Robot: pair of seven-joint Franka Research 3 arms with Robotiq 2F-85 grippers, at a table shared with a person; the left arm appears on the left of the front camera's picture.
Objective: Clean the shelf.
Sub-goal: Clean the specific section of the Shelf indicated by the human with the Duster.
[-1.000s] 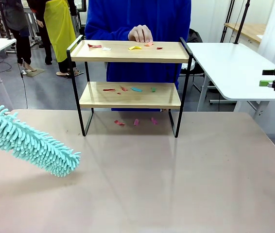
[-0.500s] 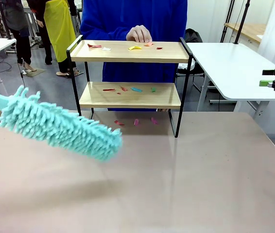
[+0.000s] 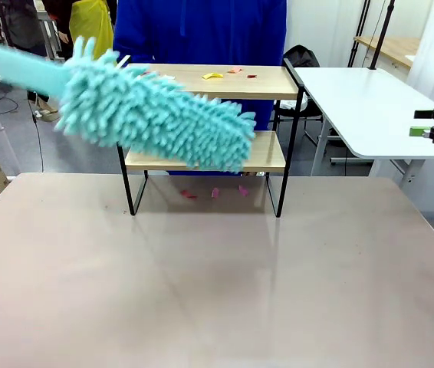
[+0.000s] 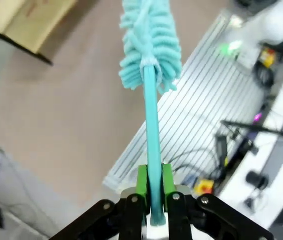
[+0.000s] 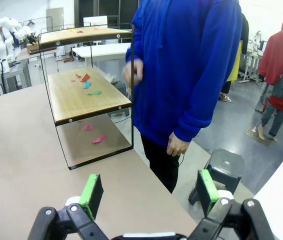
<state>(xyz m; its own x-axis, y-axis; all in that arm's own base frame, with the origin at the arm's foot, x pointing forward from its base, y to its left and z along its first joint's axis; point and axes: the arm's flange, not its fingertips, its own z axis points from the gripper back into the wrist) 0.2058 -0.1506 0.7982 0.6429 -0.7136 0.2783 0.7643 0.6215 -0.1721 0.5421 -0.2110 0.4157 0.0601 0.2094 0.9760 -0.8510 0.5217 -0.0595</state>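
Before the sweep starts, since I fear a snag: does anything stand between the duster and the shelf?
Nothing visible does. The duster hangs on the robot's side of the shelf, right in front of it; the person stands behind it.

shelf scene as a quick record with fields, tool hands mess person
tool: teal duster, raised in front of the shelf
left hand: shut on the duster's handle
right hand: open, empty
mess: coloured scraps on both boards and on the table beneath
person: blue top, standing behind the shelf
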